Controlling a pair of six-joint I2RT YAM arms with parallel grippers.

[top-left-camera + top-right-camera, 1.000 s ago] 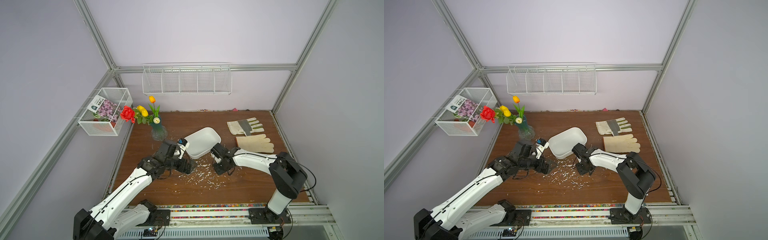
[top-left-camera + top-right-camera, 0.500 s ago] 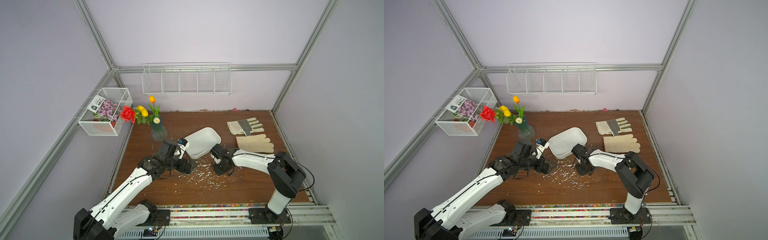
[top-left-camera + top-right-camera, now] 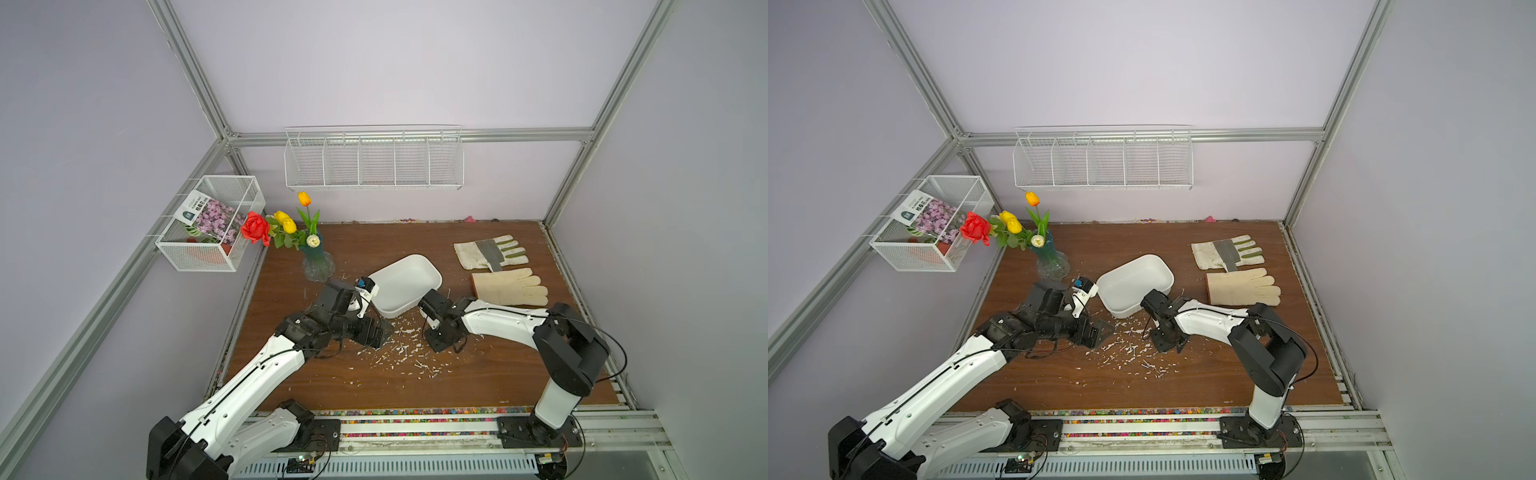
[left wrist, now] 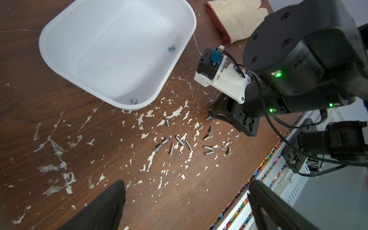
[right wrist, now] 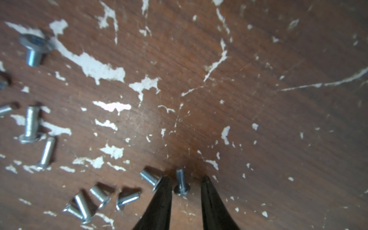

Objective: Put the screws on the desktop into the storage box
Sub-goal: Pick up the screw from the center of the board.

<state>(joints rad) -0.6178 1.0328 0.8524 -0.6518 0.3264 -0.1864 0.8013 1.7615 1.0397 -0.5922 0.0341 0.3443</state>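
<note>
- Change check: against the views from a second ago, both top views show the arms almost where they were. The right tool (image 5: 185, 178) remains lowered at the edge of the scatter, and nothing has been lifted.
- Right tool state: the black jaws stand narrow, straddling one short silvery metal screw (image 5: 180, 182) that lies flat on the dark-brown wood-grain surface (image 5: 278, 119). A gap shows beside the screw head, so it is not yet clamped.
- Meaning for the task: this looks like the closing stage of a single pick. A neighbouring screw (image 5: 150, 177) lies against the outside of one jaw and may be nudged.
- Left tool (image 4: 186, 184): the jaws are wide apart and empty, held above the surface beside the scatter.
- White rounded plastic storage box (image 4: 109, 49): it sits on the surface just beyond the scatter. It holds two screws, one near a side wall (image 4: 171, 47) and one in the corner nearest the scatter (image 4: 133, 101).
- Loose screws (image 4: 180, 140): roughly a dozen remain on the surface, so the task appears to be at an early stage.
- Long white wire-mesh wall basket (image 3: 374, 166): its compartments appear empty.
- Small white wire-mesh side basket (image 3: 208, 249): it holds a printed packet with purple flowers (image 3: 212, 216).
- Clear glass vase (image 3: 318, 266): it holds artificial flowers.
</note>
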